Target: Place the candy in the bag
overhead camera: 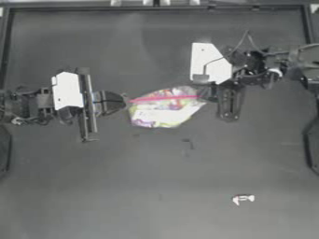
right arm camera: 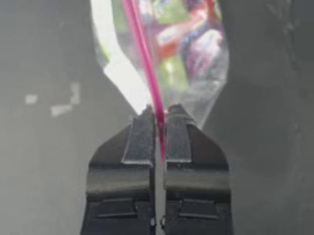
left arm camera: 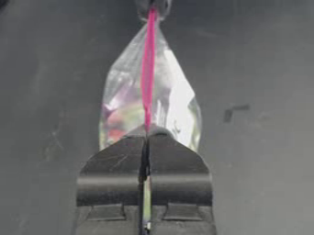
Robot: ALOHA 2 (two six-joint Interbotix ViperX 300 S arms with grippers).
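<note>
both grippers, left gripper (overhead camera: pixel 122 101) and right gripper (overhead camera: pixel 209 93), clench the zip strip ends of the bag (overhead camera: pixel 163 109), seemingly to stretch its mouth, while the candy (overhead camera: pixel 242 199) lies well apart on the bench (overhead camera: pixel 93 186).

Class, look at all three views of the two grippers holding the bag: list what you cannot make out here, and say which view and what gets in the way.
- Zip sealed or open: the bag shows its strip edge-on in both wrist views.
- Strip ends: hidden inside the left gripper and right gripper.
- The candy: too small in the top view to read its wrapper.
- Number of sweets inside: blurred colours, every view.
</note>
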